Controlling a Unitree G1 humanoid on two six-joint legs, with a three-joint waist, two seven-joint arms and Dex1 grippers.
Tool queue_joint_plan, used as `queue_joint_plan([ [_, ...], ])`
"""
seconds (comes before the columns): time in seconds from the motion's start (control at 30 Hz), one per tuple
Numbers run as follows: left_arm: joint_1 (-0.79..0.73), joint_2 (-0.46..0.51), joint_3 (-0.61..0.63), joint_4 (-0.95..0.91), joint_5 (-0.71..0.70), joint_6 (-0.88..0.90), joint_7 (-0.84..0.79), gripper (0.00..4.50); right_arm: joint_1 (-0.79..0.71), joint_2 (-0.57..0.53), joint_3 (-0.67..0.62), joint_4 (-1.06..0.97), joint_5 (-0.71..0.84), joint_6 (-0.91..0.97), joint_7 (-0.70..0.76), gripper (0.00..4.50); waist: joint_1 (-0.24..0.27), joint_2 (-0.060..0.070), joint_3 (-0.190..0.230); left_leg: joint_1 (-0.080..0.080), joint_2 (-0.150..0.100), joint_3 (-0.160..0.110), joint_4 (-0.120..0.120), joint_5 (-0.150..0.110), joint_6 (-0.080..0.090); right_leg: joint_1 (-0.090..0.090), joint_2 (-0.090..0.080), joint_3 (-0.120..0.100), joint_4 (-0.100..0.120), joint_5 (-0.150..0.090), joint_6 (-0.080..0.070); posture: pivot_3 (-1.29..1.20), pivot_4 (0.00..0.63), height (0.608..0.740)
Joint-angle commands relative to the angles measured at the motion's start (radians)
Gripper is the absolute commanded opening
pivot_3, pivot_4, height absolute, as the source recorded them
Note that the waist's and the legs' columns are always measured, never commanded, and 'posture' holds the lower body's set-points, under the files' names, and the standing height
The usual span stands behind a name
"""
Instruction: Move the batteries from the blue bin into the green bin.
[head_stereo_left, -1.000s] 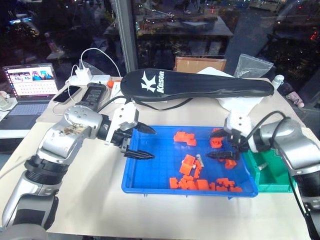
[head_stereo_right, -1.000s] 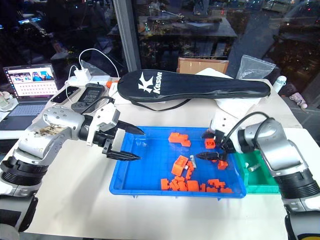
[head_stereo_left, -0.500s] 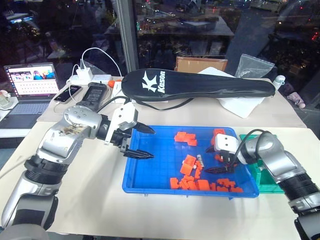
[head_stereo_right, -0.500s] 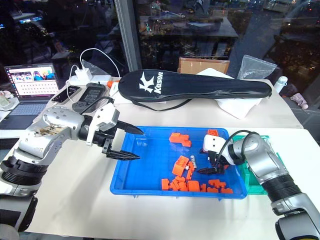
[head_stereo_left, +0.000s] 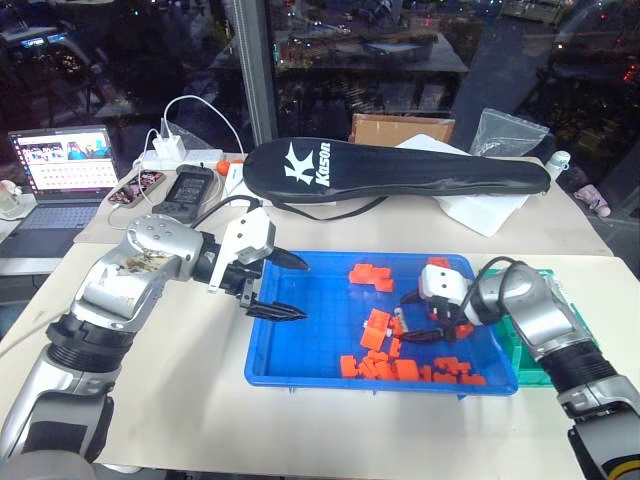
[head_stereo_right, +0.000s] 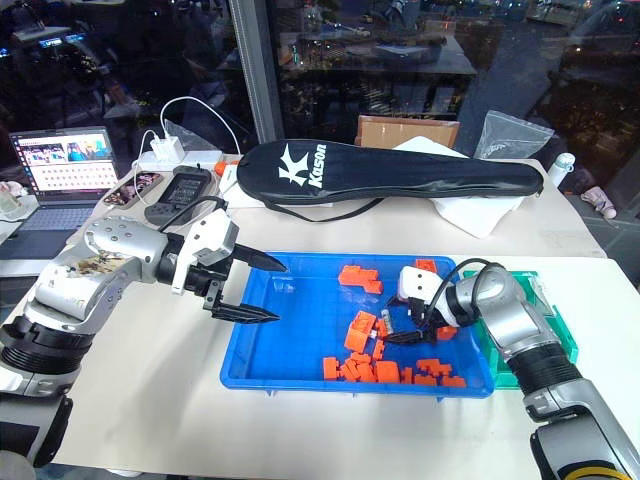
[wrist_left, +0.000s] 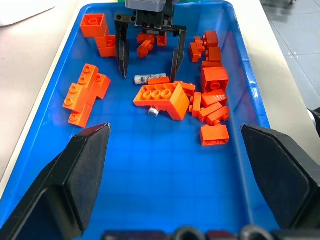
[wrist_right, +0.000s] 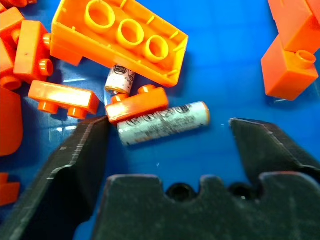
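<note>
Nearest, the right hand stands with its fingers apart and nothing held, straddling a battery that lies flat on the floor of the blue bin, one end tucked against a small orange block. A second battery peeks from under the big orange block just beyond. Such a cylinder looks hard, smooth and light, likely to roll or squirt out; pinching across its middle seems safest. Farther over, the left hand hovers open and empty at the bin's far side. The green bin waits beside the tray, on the surface.
</note>
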Motion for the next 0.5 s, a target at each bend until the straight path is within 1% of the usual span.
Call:
queue_joint_plan([
  [0.03,-0.013,0.008,0.023,-0.020,-0.003,-0.010,0.004,4.50,-0.004,-0.013,-0.028,-0.040,0.010,0.016,0.006,2.50,0.000,0.000,0.000,0.000,0.000,0.000,0.000,0.000,0.000,0.000,0.000,0.000,0.000,0.000,0.000,0.00,0.150,0.731],
  [0.1,-0.016,0.005,0.020,-0.015,-0.002,-0.013,0.003,4.50,-0.005,-0.024,-0.046,-0.058,0.019,0.035,0.005,2.50,0.000,0.000,0.000,0.000,0.000,0.000,0.000,0.000,0.000,0.000,0.000,0.000,0.000,0.000,0.000,0.00,0.150,0.731],
  [0.17,-0.019,0.001,0.016,-0.011,-0.001,-0.016,0.001,4.50,-0.003,-0.058,-0.064,-0.104,0.027,0.070,0.014,2.50,0.002,0.000,0.000,0.000,0.000,0.000,0.000,0.000,0.000,0.000,0.000,0.000,0.000,0.000,0.000,0.00,0.150,0.731],
  [0.33,-0.030,-0.016,0.004,0.006,0.005,-0.029,-0.006,4.50,-0.004,-0.148,-0.143,-0.246,0.090,0.212,0.030,2.50,0.006,0.000,0.000,0.000,0.000,0.000,0.000,0.000,0.000,0.000,0.000,0.000,0.000,0.000,0.000,0.00,0.150,0.731],
  [0.37,-0.034,-0.021,0.001,0.010,0.007,-0.032,-0.008,4.50,-0.003,-0.175,-0.168,-0.273,0.103,0.244,0.033,2.50,0.006,0.000,0.000,0.000,0.000,0.000,0.000,0.000,0.000,0.000,0.000,0.000,0.000,0.000,0.000,0.00,0.150,0.731],
  [0.5,-0.048,-0.042,-0.016,0.033,0.014,-0.052,-0.024,4.50,0.005,-0.348,-0.301,-0.307,0.122,0.347,0.032,2.50,0.015,0.001,0.000,-0.001,0.000,0.000,0.000,0.000,0.000,-0.001,0.000,0.000,0.000,0.000,0.000,0.00,0.150,0.731],
])
